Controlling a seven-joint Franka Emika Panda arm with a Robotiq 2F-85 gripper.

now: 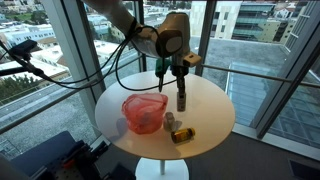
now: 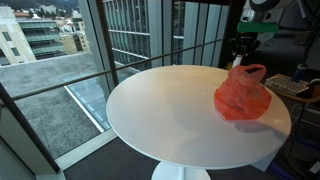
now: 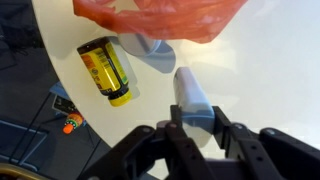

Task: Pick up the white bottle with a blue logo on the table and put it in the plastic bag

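Observation:
The white bottle (image 1: 182, 99) is held upright above the round white table (image 1: 215, 110), just beside the red plastic bag (image 1: 145, 111). My gripper (image 1: 181, 72) is over the bottle's top, its fingers closed on both sides of it. In the wrist view the bottle (image 3: 187, 88) sits between the fingers (image 3: 198, 116), and the bag (image 3: 160, 18) is just beyond it. The blue logo does not show. In an exterior view the bag (image 2: 242, 92) hides the bottle.
A yellow bottle (image 1: 183, 134) lies on its side near the table's edge, also seen in the wrist view (image 3: 107, 70). A small bottle (image 1: 170, 122) stands between it and the bag. Glass walls with railings surround the table.

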